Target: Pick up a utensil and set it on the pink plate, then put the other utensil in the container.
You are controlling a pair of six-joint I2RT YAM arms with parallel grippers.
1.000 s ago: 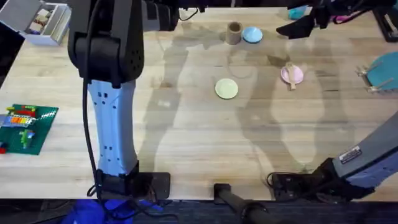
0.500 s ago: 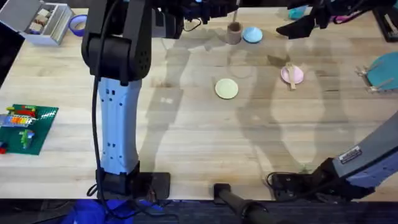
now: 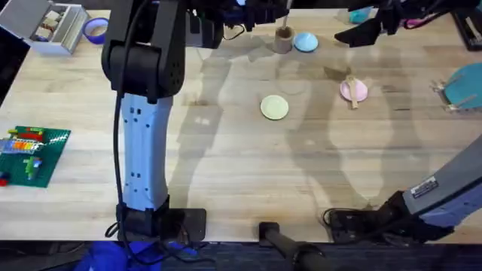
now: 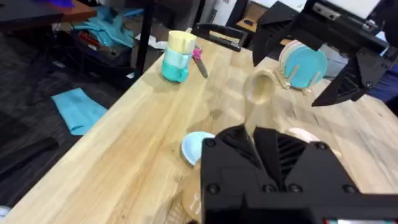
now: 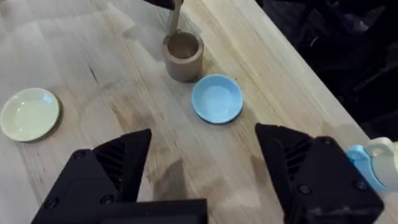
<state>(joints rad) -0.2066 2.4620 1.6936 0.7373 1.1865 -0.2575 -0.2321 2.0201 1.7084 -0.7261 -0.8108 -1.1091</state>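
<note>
the table (image 3: 226, 173) is light wood with a pale grain. the container (image 5: 183, 56) is brown, like cardboard, and the spoon (image 4: 259, 90) held over it is light wooden. beside it the small plate (image 5: 216, 99) is light blue. the pink plate (image 3: 354, 90) is pale pink, and the fork (image 3: 351, 89) on it is light wood. the middle plate (image 3: 274, 107) is pale yellow-green. at the far left the box (image 3: 47, 24) is grey. the brick board (image 3: 32, 153) at the left is green with red and yellow pieces. the left arm (image 3: 141, 128) is black above and light blue below.
</note>
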